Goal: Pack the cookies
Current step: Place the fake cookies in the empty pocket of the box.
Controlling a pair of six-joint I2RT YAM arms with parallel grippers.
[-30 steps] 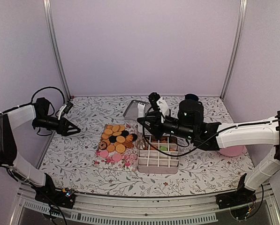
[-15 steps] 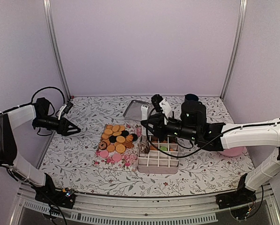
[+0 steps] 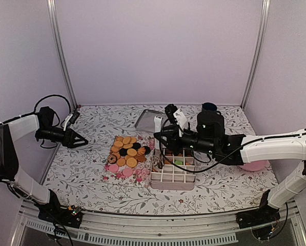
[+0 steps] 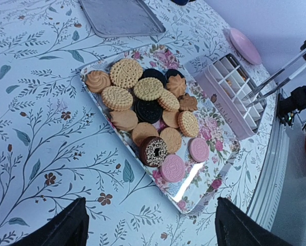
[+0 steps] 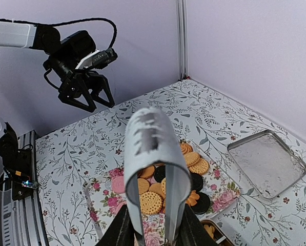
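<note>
Golden cookies (image 4: 147,88) crowd the floral tray (image 4: 217,154)

Mostly golden, a few dark or pink, they lie on the tray just left of the pink divided box (image 3: 173,185). The right gripper (image 3: 157,136) hovers over the box's far left corner, fingers close together; whether they pinch anything cannot be told. The left gripper (image 3: 85,142) hangs well apart at the left, fingers spread wide

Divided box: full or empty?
Partly filled: far cells of the divided box hold a few cookies, one green; its near rows look bare.
</note>
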